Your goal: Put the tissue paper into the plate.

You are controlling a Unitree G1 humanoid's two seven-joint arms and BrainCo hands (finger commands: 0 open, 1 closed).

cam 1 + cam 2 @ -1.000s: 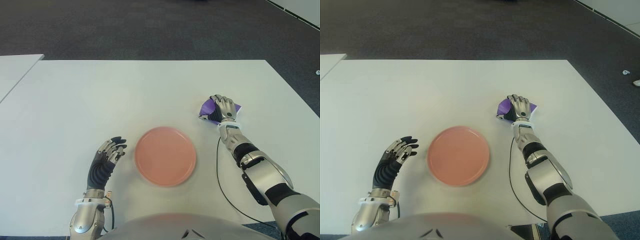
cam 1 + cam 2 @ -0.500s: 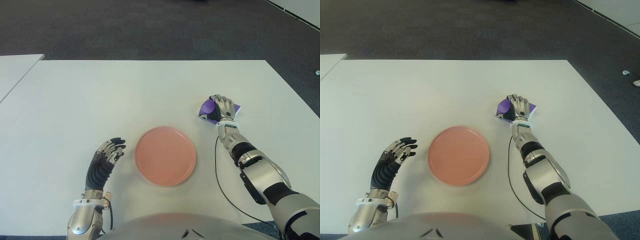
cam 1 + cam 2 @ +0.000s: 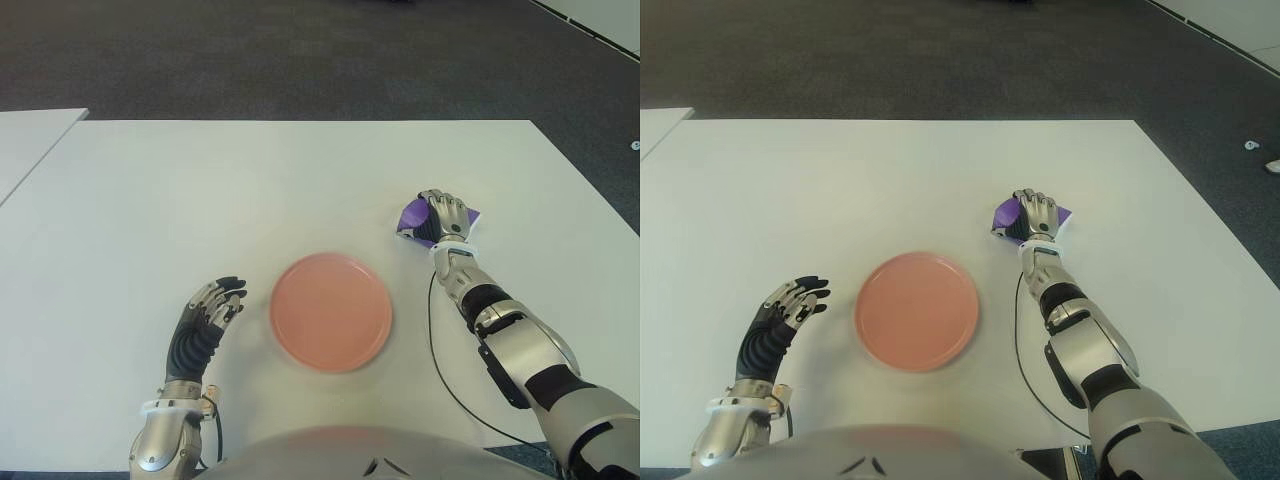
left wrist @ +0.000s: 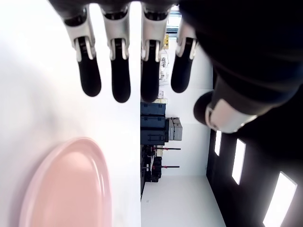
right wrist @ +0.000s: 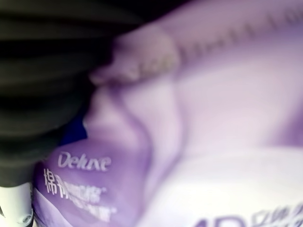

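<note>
A purple tissue pack [image 3: 412, 215] lies on the white table [image 3: 250, 190], right of centre. My right hand [image 3: 445, 217] sits on top of it with its fingers curled around the pack. In the right wrist view the purple wrapper [image 5: 189, 142] fills the picture, pressed close against the palm. A pink round plate [image 3: 330, 312] sits near the front middle of the table, with nothing on it. My left hand [image 3: 207, 313] shows just left of the plate, fingers relaxed and spread, holding nothing. Its straight fingers [image 4: 120, 71] show in the left wrist view, with the plate's rim [image 4: 71, 184] nearby.
A black cable [image 3: 440, 360] runs along my right forearm over the table. A second white table edge [image 3: 30, 140] shows at the far left. Dark carpet lies beyond the table's far edge.
My left hand has moved a little to the left, away from the plate. My right hand stays on the tissue pack, with almost no movement.
</note>
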